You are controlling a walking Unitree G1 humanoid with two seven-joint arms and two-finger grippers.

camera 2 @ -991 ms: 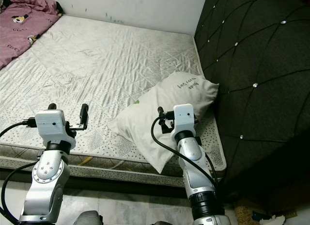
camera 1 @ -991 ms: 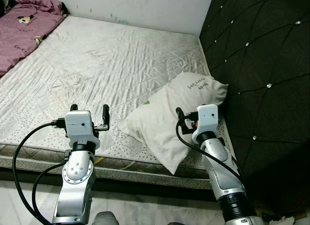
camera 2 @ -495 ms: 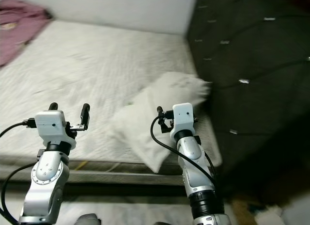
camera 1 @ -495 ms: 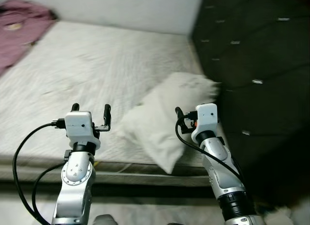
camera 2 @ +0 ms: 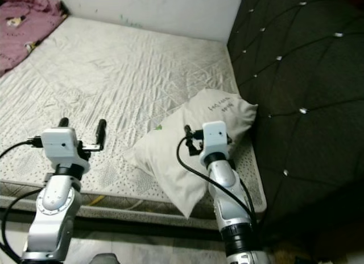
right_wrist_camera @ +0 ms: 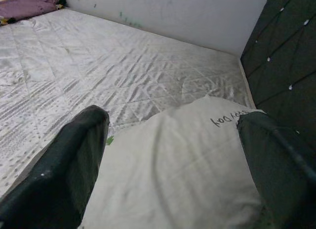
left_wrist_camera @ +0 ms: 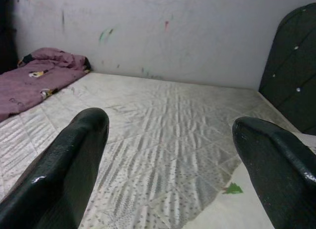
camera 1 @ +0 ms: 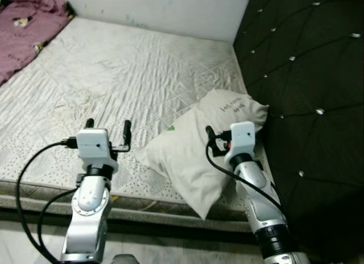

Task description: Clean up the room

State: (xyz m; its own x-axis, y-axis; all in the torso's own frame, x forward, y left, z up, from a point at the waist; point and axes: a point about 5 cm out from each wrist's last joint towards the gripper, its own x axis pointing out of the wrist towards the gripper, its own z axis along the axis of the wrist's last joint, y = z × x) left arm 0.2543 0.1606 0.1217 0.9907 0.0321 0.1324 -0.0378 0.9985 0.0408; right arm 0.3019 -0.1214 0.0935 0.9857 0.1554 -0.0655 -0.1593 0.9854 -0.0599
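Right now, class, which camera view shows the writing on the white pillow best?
The right wrist view: the pillow lies close ahead, its dark writing large near the far corner. Both eye views show the whole pillow by the headboard, with the writing small. The left wrist view catches just a pillow corner with a green mark.

Bedroom in a home. I'm standing at the side of a bed: bare quilted white mattress point(camera 1: 131, 70), a white pillow point(camera 1: 199, 150) with dark lettering lying near the head end, and a black button-tufted headboard point(camera 1: 307, 76) to my right. A crumpled pink blanket point(camera 1: 25, 25) with cartoon prints sits at the far end. The plain white wall point(left_wrist_camera: 173, 36) behind carries a few scribble marks.
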